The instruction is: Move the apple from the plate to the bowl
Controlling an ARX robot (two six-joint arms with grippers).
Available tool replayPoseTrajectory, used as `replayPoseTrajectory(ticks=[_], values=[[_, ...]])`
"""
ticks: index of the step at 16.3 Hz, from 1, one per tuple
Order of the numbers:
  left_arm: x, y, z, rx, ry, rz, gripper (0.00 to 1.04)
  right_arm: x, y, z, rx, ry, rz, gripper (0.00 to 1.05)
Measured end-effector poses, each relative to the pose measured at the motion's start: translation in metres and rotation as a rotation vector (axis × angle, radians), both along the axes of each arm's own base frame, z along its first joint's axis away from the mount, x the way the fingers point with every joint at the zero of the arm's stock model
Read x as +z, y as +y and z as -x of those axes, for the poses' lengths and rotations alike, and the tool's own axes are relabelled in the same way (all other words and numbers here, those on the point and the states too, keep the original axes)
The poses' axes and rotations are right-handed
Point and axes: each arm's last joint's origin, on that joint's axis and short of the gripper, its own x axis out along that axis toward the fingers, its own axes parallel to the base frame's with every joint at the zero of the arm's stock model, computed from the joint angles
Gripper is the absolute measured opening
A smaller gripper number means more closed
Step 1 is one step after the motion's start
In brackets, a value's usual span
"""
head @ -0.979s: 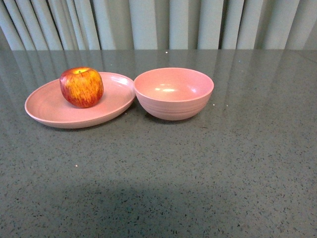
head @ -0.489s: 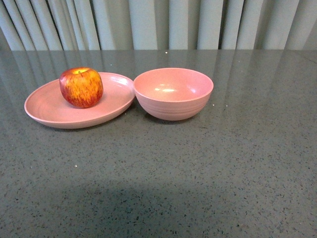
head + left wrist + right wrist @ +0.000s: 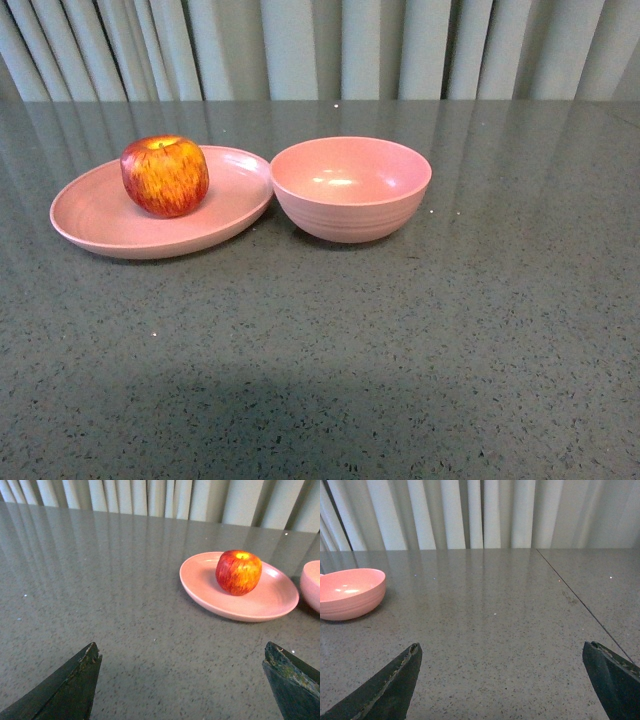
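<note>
Nothing has moved since the earlier front views: the apple (image 3: 165,176), the plate (image 3: 100,222) and the bowl (image 3: 350,190) lie exactly as they did, and neither arm has come into the front view.

The apple sits on the plate, near its middle, upright with the stem dimple facing up. In the front view the plate lies on the robot's left part of the worktop (image 3: 400,350). The bowl stands just beside it on the right, empty; whether the two rims touch I cannot tell.

The left end effector (image 3: 181,647) is spread wide with nothing between its fingers. It hangs above bare worktop, well apart from the plate, and the apple lies ahead of it in plain sight. The right end effector (image 3: 501,647) is equally wide and empty. Its camera catches only the bowl at the edge of the picture and no apple at all.

So the left arm looks the nearer and better-placed one for the pick. The apple is round, so it has no long axis to align with, and the reach should run forward toward the plate. From there the carry to the bowl is short and goes sideways to the right.
</note>
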Motion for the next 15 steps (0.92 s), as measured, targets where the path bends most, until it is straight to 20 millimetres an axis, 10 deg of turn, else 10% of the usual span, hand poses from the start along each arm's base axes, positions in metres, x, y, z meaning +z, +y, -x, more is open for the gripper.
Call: replayPoseTrajectory(ticks=[7, 15], values=[[0.056, -0.002, -0.101, -0.211, -0.089, 0.01, 0.98, 0.0, 0.0, 0.0, 0.0, 0.0, 0.0, 0.98], [0.06, -0.043, -0.226, -0.427, 0.126, -0.071, 0.98, 0.0, 0.0, 0.0, 0.0, 0.0, 0.0, 0.98]])
